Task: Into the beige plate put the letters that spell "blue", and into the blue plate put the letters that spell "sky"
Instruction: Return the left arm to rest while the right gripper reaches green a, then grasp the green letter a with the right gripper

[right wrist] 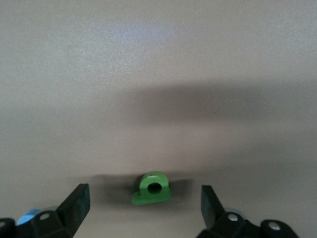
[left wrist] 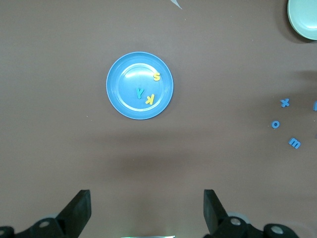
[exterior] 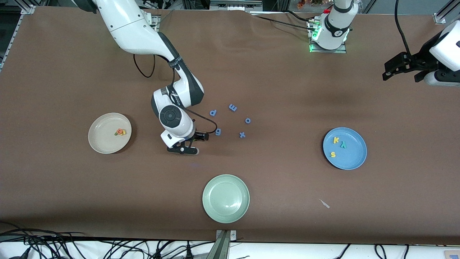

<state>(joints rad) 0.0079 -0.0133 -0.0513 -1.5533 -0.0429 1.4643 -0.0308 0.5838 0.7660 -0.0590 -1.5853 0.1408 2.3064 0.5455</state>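
Brown tabletop: right pincer open astride green "b", liable to skid if nudged; left pincer open, waiting.

blue plate: holds yellow "k", teal "y", yellow "s"
surface: blue "p", "m", "o", "x", "g" lie loose
green "b": on the surface, seen in the right wrist view
beige plate: its letters are too bunched to read
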